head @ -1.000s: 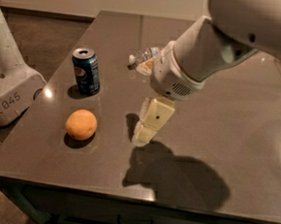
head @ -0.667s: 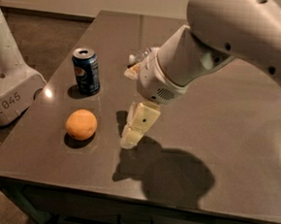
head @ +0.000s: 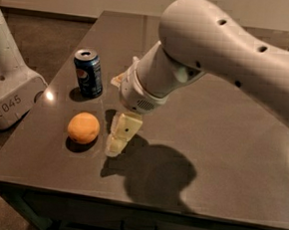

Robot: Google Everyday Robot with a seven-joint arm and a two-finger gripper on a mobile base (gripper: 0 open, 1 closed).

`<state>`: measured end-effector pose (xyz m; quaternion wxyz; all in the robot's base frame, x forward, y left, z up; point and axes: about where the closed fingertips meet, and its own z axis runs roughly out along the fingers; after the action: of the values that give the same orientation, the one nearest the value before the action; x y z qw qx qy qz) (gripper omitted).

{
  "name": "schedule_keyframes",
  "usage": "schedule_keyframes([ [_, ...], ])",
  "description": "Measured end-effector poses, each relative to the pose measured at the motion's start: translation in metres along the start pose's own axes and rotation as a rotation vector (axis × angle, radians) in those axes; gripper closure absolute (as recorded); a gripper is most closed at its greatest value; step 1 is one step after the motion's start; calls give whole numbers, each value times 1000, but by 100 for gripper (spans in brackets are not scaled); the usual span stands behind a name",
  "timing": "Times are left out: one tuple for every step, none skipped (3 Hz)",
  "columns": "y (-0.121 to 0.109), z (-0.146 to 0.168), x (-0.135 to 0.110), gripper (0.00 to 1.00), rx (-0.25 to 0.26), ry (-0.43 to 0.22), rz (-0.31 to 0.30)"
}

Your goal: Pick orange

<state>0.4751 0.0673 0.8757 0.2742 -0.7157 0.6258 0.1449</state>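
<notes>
The orange (head: 83, 127) is round and orange-yellow and rests on the dark table (head: 222, 143) near its front left. My gripper (head: 117, 139) hangs from the white arm (head: 224, 53) just to the right of the orange, low over the tabletop and a small gap away from the fruit. It holds nothing that I can see. The arm comes in from the upper right and casts a big shadow on the table in front of the gripper.
A blue soda can (head: 89, 73) stands upright behind the orange. A small pale object (head: 118, 78) lies partly hidden behind my wrist. A white robot base marked 045 (head: 6, 91) stands off the table's left edge. The table's front edge is close below the orange.
My arm and gripper have moved left and a little toward the front, closing most of the gap to the orange. The orange and can have not moved.
</notes>
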Motion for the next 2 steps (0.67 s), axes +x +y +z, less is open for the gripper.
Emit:
schedule_keyframes([
  [2, 20, -6, 0, -22, -4, -13],
  [7, 35, -15, 0, -53, -15, -25],
])
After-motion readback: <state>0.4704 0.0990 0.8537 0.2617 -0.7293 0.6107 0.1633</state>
